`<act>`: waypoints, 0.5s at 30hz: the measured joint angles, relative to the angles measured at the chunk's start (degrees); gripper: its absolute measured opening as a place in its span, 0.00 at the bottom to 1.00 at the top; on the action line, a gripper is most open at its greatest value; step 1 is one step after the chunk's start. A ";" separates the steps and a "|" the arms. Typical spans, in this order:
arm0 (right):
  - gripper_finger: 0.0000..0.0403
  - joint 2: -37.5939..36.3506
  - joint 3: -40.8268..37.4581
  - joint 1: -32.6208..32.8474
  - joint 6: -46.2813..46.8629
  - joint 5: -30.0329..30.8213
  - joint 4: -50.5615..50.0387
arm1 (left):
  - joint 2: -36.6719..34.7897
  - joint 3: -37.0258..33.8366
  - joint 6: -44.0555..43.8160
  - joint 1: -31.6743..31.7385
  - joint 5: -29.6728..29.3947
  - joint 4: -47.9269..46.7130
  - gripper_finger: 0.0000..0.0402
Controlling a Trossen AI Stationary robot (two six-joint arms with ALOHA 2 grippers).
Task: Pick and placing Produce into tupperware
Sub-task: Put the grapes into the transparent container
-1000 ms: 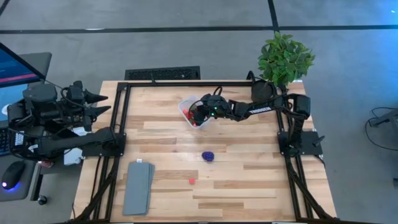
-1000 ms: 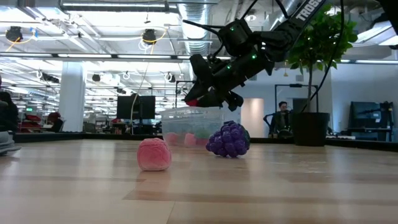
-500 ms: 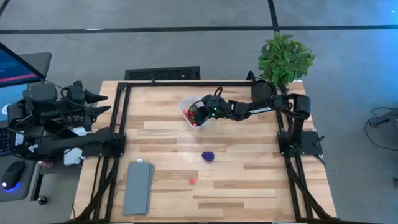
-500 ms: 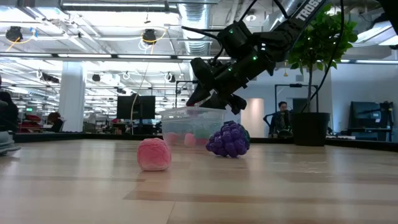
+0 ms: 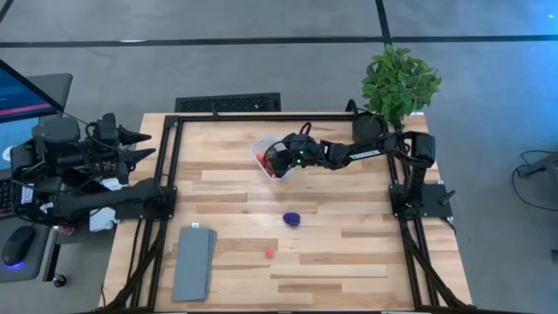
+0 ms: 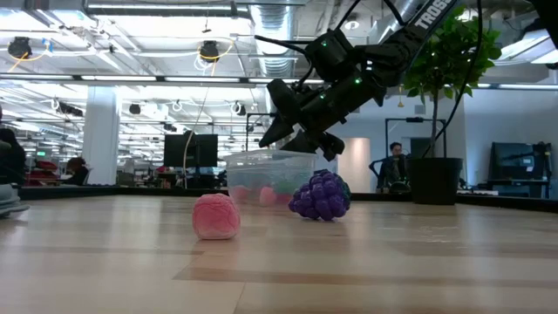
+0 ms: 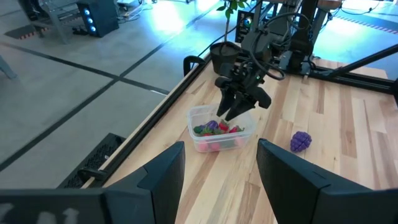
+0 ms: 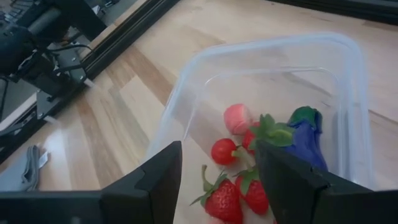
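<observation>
Hovering over the tupperware (image 5: 265,153), right fingers (image 8: 214,174) parted, empty; grape cluster (image 5: 292,218) lies apart.

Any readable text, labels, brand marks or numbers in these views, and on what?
"TRUS": white letters on the right arm in the low view, cut off by the picture's top edge; the rest of the word is out of view.
The monitor at the high view's left edge shows a lit screen, too small to read.
Nothing else legible.
</observation>
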 joint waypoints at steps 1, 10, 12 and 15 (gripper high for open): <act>0.56 0.00 -0.02 0.00 0.00 -0.59 0.10 | 0.00 -0.02 0.00 0.00 0.00 0.00 0.47; 0.56 -4.60 -0.04 2.40 -6.90 -5.71 -2.99 | 0.00 0.00 0.00 0.00 0.01 -0.01 0.47; 0.56 -6.79 -0.04 3.38 -9.40 -5.71 -5.95 | 0.00 -0.01 0.00 0.01 0.01 -0.01 0.47; 0.56 -10.84 -0.04 4.90 -12.57 -5.70 -12.96 | 0.00 0.00 0.09 0.02 0.00 -0.01 0.47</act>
